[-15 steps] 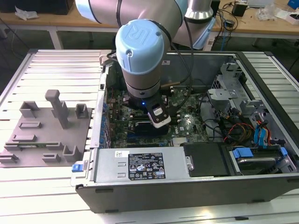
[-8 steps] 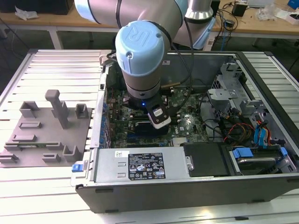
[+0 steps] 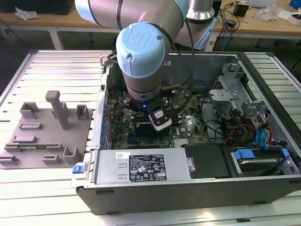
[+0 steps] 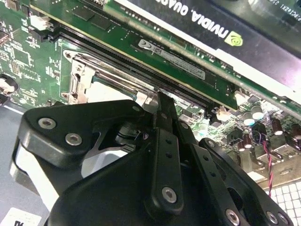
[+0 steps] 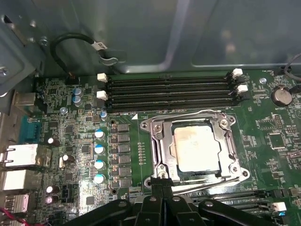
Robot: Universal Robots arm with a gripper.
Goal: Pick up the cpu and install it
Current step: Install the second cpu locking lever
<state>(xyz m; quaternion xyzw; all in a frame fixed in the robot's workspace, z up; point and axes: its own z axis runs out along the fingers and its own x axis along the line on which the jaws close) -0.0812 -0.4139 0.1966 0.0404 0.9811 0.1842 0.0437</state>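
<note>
The pincer (image 5: 161, 189), fingers pressed together and empty, points aslant down at the socket's (image 5: 196, 147) edge, where the cpu (image 5: 195, 148) lies seated, the arm (image 3: 141, 56) reaching down into the open case (image 3: 188, 181).

The gripper (image 5: 161, 186) hangs low inside the open computer case (image 3: 197, 188), its closed fingertips just at the edge of the metal socket frame (image 5: 160, 141) that rings the cpu (image 5: 196, 148). Beside the socket the memory slots (image 5: 169, 92) with their white clips, a row of capacitors (image 5: 99, 155) and the graphics card (image 4: 225, 28) hem it in. Above the cpu the way is open, while the drive cages (image 3: 230, 94) and loose cables (image 3: 235, 132) crowd the exterior view's right.
</note>
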